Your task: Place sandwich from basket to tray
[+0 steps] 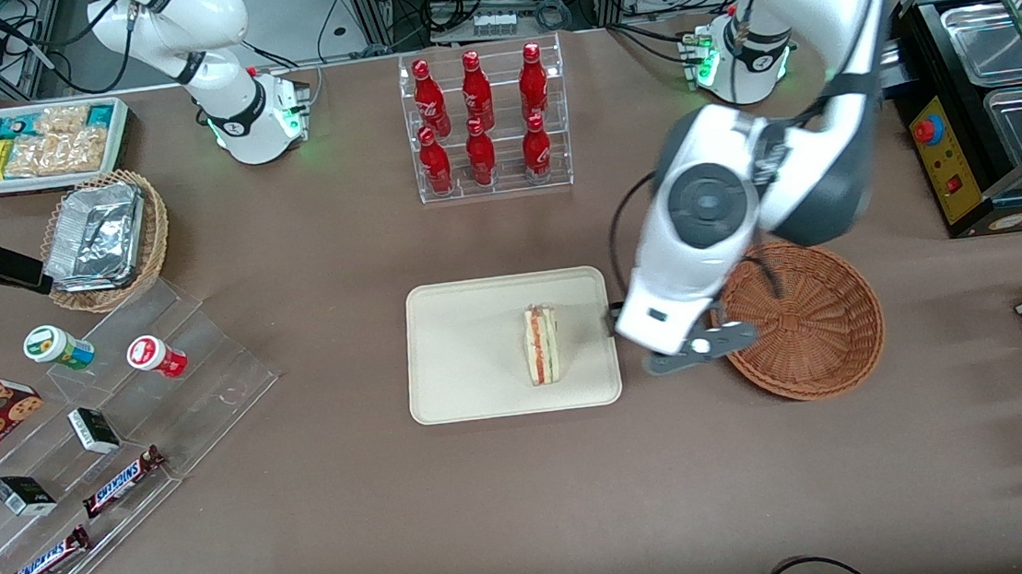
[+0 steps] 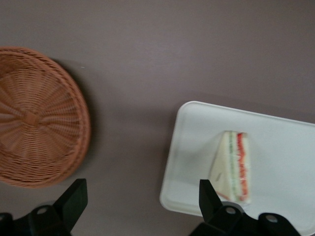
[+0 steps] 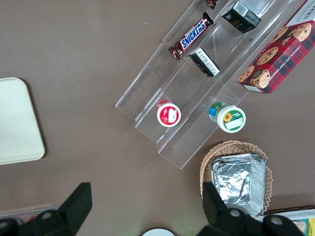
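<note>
Sandwich (image 1: 542,344) lying on the tray (image 1: 470,351), toward its 3 o'clock side, filling edge showing; probably set there for release, so the placing looks done. Basket (image 1: 805,321) sitting bare just beside the tray at 3 o'clock, not touching it. Gripper (image 2: 140,206) hanging above the gap between tray and basket, fingers (image 2: 74,196) spread wide and gripping nothing, clear of the sandwich. Rack of red bottles (image 1: 483,123) standing at 12 o'clock from the tray, well apart. Candy bars (image 1: 121,483) lying on a clear stand toward the parked arm's end. Nothing blocking a lift away.
</note>
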